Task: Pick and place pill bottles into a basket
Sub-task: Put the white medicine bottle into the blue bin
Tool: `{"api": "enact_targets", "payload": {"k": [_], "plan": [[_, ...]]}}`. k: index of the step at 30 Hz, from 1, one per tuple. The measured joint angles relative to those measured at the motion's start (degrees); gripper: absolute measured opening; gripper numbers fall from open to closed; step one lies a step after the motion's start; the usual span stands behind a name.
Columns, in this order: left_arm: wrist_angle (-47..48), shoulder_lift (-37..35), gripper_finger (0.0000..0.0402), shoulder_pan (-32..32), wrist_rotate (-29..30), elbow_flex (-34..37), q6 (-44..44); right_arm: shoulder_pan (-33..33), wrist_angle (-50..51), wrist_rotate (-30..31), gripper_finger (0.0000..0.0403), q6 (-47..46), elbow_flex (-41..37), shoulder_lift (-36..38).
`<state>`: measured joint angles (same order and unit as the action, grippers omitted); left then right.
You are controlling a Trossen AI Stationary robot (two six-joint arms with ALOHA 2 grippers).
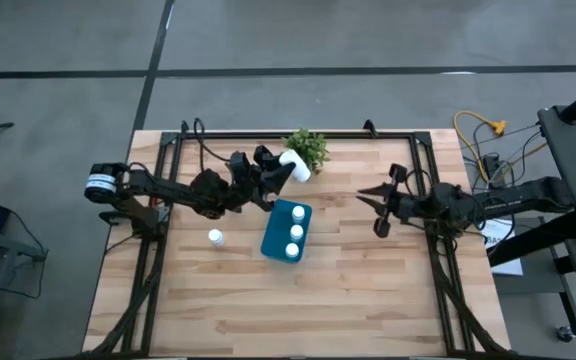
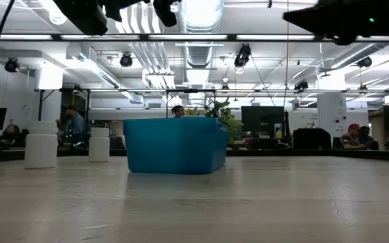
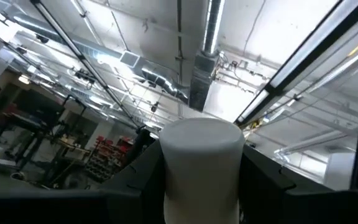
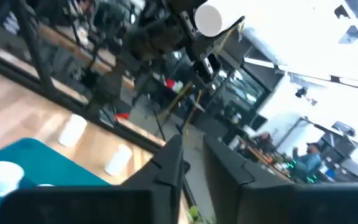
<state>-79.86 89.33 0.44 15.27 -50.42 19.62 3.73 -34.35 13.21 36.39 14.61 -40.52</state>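
The wooden surface (image 1: 368, 290) carries a teal basket (image 1: 273, 237), a potted plant (image 1: 309, 147), and two white pill bottles (image 2: 41, 144) beside the basket.
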Motion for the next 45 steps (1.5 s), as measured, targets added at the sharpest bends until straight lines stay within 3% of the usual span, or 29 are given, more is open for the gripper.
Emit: {"api": "enact_targets", "payload": {"k": [10, 16, 20, 27, 31, 45], "plan": [[-6.4, 3.9, 0.0138, 0.8, 2.2, -0.5, 2.5, 0.0, 3.8, 3.6, 0.0217, 0.4, 13.8, -16.8], [-7.2, 4.2, 0.0138, 0.9, 3.3, -0.1, 2.7, 0.0, 8.9, 6.1, 0.0303, -0.6, 19.7, -21.2], [-7.8, 4.3, 0.0138, 0.9, 4.8, 0.1, 4.6, 0.0, 8.8, 5.9, 0.0338, 0.0, 21.9, -21.5], [-8.5, 4.3, 0.0138, 1.0, 5.2, 0.1, 5.6, -0.7, 6.6, 6.2, 0.0356, 1.1, 24.3, -22.0], [-9.7, 4.9, 0.0138, 1.1, 7.8, 0.1, 5.7, -1.3, 0.5, 6.1, 0.0350, 2.2, 24.7, -24.9], [-10.1, 7.7, 0.0138, 2.0, 7.8, -1.8, 10.9, -2.4, -14.0, 6.3, 0.0329, 7.5, 27.4, -33.7]]}}
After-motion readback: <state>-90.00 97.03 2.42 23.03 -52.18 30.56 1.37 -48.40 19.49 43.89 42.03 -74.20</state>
